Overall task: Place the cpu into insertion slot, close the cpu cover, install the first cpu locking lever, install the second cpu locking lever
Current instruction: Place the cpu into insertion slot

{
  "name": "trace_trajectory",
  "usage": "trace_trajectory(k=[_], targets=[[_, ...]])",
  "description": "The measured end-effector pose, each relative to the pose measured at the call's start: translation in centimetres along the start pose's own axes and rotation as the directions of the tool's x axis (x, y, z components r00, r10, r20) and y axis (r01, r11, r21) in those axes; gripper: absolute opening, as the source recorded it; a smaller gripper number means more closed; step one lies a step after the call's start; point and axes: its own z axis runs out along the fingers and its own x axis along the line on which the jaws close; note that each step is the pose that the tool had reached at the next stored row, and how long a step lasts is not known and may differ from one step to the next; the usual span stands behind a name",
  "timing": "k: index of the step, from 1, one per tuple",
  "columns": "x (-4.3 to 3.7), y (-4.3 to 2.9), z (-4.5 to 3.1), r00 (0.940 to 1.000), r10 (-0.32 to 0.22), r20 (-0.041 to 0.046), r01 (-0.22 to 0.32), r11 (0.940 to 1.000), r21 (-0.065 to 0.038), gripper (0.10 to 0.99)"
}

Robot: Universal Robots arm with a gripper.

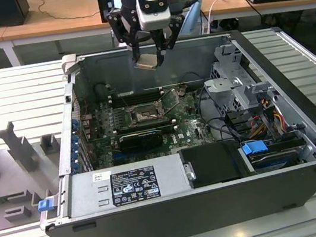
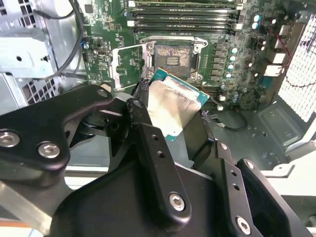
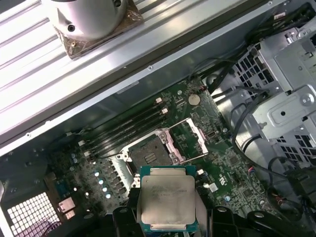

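My gripper [image 1: 149,60] hangs above the open computer case, shut on the cpu [image 1: 146,62], a small square chip with a pale metal face. In both wrist views the cpu [image 2: 175,106] [image 3: 168,197] sits between the black fingers [image 2: 142,106], tilted and well clear of the board. Below it on the green motherboard lies the insertion slot [image 1: 142,115] [image 2: 173,57] [image 3: 150,154], bare with a dark centre. The cpu cover [image 2: 127,61] [image 3: 191,138] is swung open, standing up beside the slot.
The case [image 1: 304,131] lies on its side with tall metal walls. Long black RAM slots [image 1: 133,96] run behind the slot. A grey power supply [image 1: 127,186] fills the front, and a drive cage [image 1: 233,82] with cables stands at the exterior view's right.
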Motion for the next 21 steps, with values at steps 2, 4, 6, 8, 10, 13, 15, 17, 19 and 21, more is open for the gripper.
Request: trace_trajectory(k=[2,4,6,8,10,13,15,17,19,21], targets=[[0.00,-0.01,0.08,0.9997,0.025,0.0022,-0.025,0.9997,-0.001,0.525],[-0.01,-0.02,0.16,0.9988,0.049,0.0043,-0.049,0.9988,-0.001,0.525],[-0.01,-0.02,0.23,0.9979,0.065,0.0052,-0.065,0.9979,-0.001,0.525],[-0.01,-0.03,0.29,0.9970,0.077,0.0061,-0.077,0.9971,-0.001,0.525],[-0.01,-0.03,0.34,0.9965,0.084,0.0068,-0.084,0.9965,-0.001,0.525],[-0.01,-0.04,0.43,0.9953,0.097,0.0080,-0.097,0.9953,-0.001,0.525],[-0.01,-0.05,0.49,0.9942,0.107,0.0087,-0.107,0.9942,-0.002,0.525],[-0.02,-0.05,0.54,0.9933,0.115,0.0095,-0.115,0.9933,-0.002,0.525],[-0.02,-0.06,0.58,0.9925,0.122,0.0100,-0.122,0.9925,-0.002,0.525],[-0.02,-0.06,0.65,0.9911,0.133,0.0110,-0.133,0.9911,-0.002,0.525]])
